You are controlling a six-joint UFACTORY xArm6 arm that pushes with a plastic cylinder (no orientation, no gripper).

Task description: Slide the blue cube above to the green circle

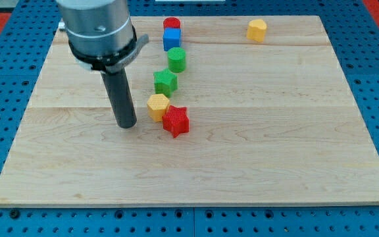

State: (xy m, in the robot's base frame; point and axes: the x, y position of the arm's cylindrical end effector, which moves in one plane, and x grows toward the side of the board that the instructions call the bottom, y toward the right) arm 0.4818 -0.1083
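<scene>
The blue cube sits near the view's top, just above the green circle and almost touching it. A red round block sits right above the blue cube. My tip rests on the board left of centre, well below and to the left of the blue cube, and left of the yellow block.
A green star-like block lies below the green circle. A yellow block and a red star block touch each other at the centre. Another yellow block sits at the view's top right. The wooden board lies on a blue pegboard.
</scene>
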